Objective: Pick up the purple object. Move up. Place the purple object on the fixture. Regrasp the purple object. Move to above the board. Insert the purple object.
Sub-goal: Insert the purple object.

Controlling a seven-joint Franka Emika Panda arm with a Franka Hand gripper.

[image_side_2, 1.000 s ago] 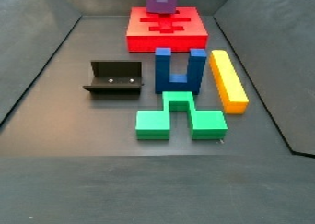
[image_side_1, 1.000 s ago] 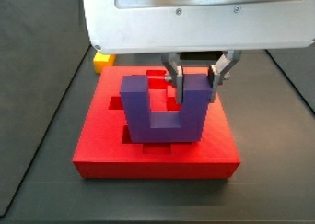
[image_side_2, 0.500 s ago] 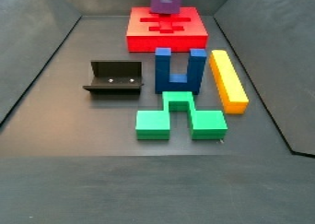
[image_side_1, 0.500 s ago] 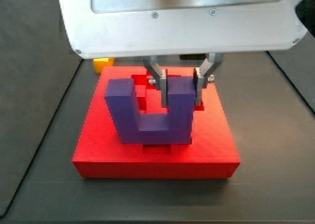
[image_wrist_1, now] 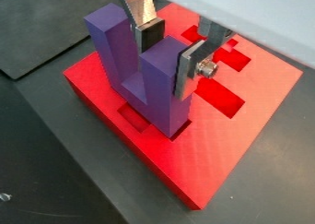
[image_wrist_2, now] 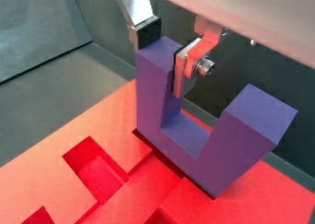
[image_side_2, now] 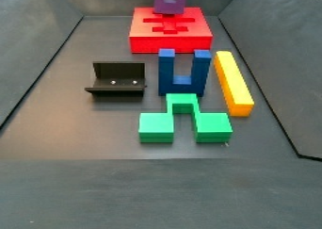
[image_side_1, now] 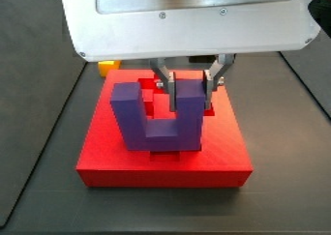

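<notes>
End effector point(image_wrist_1: 171, 45): we see its silver fingers point(image_wrist_1: 193, 62) clamped on one prong of the purple object point(image_wrist_1: 142, 66), above the board point(image_wrist_1: 234, 145).
Purple object: upright, its base not seated in the board's recess in both wrist views.
Fixture point(image_side_2: 116, 80): we find it empty, just beside the blue block point(image_side_2: 183, 72).

You see the thick red slab board point(image_side_2: 145, 30) at the far end of the floor, with the chunky purple U-shaped block point(image_side_1: 155, 118) upright on it, prongs up. The two-finger gripper point(image_side_1: 189, 84) sits above, clamped around one prong. Before the board, from left to right: the dark L-shaped fixture point(image_side_2: 116, 82), a blue U-shaped block point(image_side_2: 183, 74), a yellow bar point(image_side_2: 233, 82). Nearest you lies a green block point(image_side_2: 183, 120).
</notes>
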